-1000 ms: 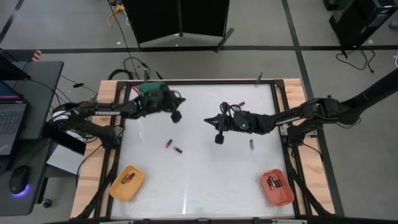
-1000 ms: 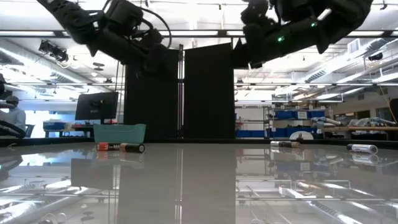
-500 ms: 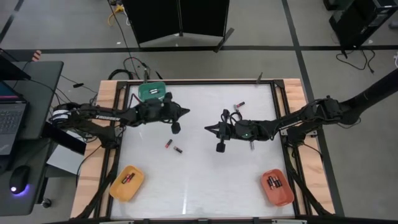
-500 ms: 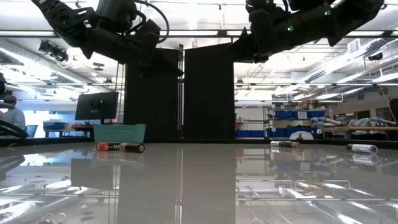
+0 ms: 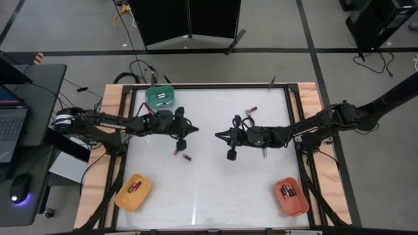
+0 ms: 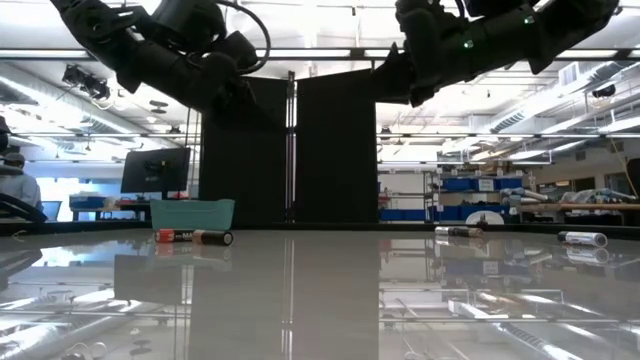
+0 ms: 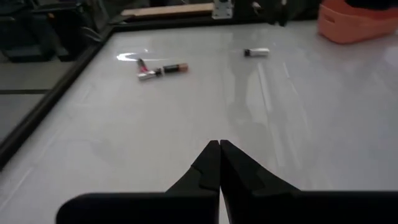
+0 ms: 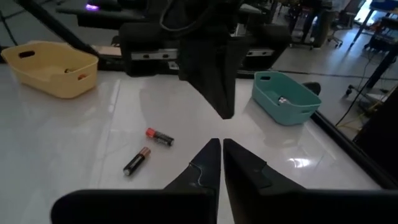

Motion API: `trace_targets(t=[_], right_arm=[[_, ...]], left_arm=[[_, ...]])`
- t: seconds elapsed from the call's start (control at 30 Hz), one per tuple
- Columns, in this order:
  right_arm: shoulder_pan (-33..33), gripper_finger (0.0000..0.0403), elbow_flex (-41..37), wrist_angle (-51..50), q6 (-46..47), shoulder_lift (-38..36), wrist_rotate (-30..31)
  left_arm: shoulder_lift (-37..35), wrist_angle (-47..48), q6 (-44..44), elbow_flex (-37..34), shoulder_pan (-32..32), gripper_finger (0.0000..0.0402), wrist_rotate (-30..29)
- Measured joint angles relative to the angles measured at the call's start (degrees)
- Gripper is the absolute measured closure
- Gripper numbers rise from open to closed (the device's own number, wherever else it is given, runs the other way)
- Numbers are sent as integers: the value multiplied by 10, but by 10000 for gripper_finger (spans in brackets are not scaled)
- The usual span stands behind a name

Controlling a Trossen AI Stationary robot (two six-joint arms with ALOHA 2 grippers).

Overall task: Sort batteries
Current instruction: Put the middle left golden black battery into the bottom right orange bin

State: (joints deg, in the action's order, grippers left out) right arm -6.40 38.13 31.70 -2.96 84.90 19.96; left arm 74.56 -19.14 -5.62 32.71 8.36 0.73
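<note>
The left tool [image 5: 182, 143] hangs over the white surface [image 5: 215, 189], its fingers pressed together and holding nothing, just beside two small dark cylindrical batteries with red and copper bands [image 5: 181, 154] lying loose near the middle-left. The right tool [image 5: 230, 154] hovers near the centre, its fingers likewise almost touching and empty.

The main risk is that the narrow left tool descends on the pair without widening first and knocks them rolling; they are round, slim and lie close together, so one could be nudged away while the other is gripped. The two tools also face each other closely and could collide.

More batteries lie near the far edge [image 5: 251, 109], and others rest in the green plastic tray [image 5: 159, 96], the yellow plastic tray [image 5: 132, 192] and the orange plastic tray [image 5: 290, 196].
</note>
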Motion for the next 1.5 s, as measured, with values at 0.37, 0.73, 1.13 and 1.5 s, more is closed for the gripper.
trace_targets(t=[0.37, 0.73, 1.13, 1.5], right_arm=[[-14, 363, 0, -91, 80, -16, 63], [-14, 363, 0, -283, 192, -111, 91], [-53, 343, 0, -543, 418, -167, 44], [-66, 279, 0, -627, 510, -167, -4]], left_arm=[[0, 44, 32, 0, -44, 391, -19], [0, 49, 33, 0, -51, 391, -34], [0, 64, 48, 0, -51, 389, -38], [0, 89, 45, 0, -51, 389, -37]])
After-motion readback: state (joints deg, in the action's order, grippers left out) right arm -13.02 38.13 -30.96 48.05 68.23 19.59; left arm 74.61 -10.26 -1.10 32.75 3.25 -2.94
